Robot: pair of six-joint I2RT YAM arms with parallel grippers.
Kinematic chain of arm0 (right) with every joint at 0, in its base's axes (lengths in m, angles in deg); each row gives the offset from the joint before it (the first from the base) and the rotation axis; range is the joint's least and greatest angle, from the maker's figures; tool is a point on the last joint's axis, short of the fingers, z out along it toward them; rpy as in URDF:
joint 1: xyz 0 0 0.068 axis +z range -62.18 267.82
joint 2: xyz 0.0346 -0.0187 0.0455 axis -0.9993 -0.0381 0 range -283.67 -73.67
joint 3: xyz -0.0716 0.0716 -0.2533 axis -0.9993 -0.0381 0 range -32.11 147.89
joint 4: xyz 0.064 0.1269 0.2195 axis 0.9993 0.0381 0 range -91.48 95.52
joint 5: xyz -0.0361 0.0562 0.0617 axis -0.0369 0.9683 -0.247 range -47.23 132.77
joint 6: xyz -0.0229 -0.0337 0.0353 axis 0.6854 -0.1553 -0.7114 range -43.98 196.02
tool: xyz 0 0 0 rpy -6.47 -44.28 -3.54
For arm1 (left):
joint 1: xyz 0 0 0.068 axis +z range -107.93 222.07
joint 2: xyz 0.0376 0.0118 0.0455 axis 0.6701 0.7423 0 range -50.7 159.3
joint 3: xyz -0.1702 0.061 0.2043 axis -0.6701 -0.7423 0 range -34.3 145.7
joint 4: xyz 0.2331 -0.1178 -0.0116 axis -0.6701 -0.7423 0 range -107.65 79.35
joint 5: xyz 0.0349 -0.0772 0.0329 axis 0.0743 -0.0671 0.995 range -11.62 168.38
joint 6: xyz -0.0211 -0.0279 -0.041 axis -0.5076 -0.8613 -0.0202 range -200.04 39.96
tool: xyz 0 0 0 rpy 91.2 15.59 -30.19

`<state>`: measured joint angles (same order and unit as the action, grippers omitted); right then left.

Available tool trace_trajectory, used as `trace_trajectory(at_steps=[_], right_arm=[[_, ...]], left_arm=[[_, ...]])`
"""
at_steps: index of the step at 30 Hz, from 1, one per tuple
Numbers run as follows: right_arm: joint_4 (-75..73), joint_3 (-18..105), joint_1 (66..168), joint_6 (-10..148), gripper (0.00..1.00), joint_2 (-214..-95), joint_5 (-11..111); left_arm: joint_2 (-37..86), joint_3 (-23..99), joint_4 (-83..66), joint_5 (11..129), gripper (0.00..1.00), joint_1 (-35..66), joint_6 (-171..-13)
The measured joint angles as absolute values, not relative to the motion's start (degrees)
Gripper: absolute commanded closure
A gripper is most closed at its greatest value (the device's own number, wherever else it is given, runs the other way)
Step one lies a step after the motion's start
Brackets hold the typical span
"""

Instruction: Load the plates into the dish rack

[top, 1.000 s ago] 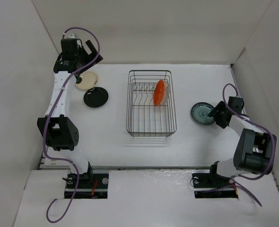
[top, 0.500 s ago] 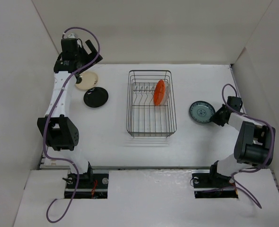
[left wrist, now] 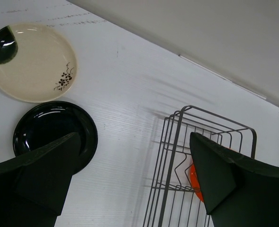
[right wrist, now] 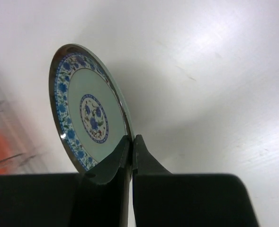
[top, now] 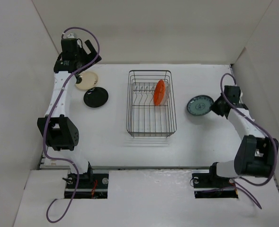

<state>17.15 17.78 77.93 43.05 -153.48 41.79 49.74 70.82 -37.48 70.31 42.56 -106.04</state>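
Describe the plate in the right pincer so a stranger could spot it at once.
Start at the wire dish rack in the centre and look to its right. There the right pincer grips a teal plate by its rim. Its blue floral border sets it apart: the cream plate and black plate lie left of the rack, and the orange plate stands inside it.

A dark finger at the left wrist view's lower right hides most of the bright orange round plate; the thin dark wire dish rack runs off the bottom edge. The right wrist view's left edge is blurred.
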Motion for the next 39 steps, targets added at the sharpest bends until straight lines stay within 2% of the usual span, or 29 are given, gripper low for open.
trace_trajectory(at_steps=[5, 10, 14, 19, 26, 39], right_arm=[[25.33, 35.68, 90.56, 43.03, 1.00, -145.78, 30.69], [31.49, 53.76, 106.45, 44.71, 1.00, -146.79, 13.99], [40.61, 68.29, 119.44, 46.15, 1.00, -156.54, -1.53], [56.17, 85.99, 128.62, 47.00, 1.00, -176.80, -15.97], [67.32, 98.43, 132.11, 47.79, 1.00, -190.83, -22.27], [68.45, 104.03, 132.29, 51.00, 1.00, -195.88, -24.46]], left_arm=[[49.72, 70.82, -37.50, 70.94, 0.00, 42.56, -106.04], [49.70, 70.82, -37.50, 71.55, 0.00, 42.56, -106.04], [49.63, 70.82, -37.59, 72.01, 0.00, 42.56, -106.04], [49.63, 70.82, -38.25, 73.04, 0.00, 42.56, -106.04], [49.63, 72.44, -41.26, 75.16, 0.00, 42.56, -106.02], [49.61, 73.75, -43.05, 76.62, 0.00, 42.81, -106.06]])
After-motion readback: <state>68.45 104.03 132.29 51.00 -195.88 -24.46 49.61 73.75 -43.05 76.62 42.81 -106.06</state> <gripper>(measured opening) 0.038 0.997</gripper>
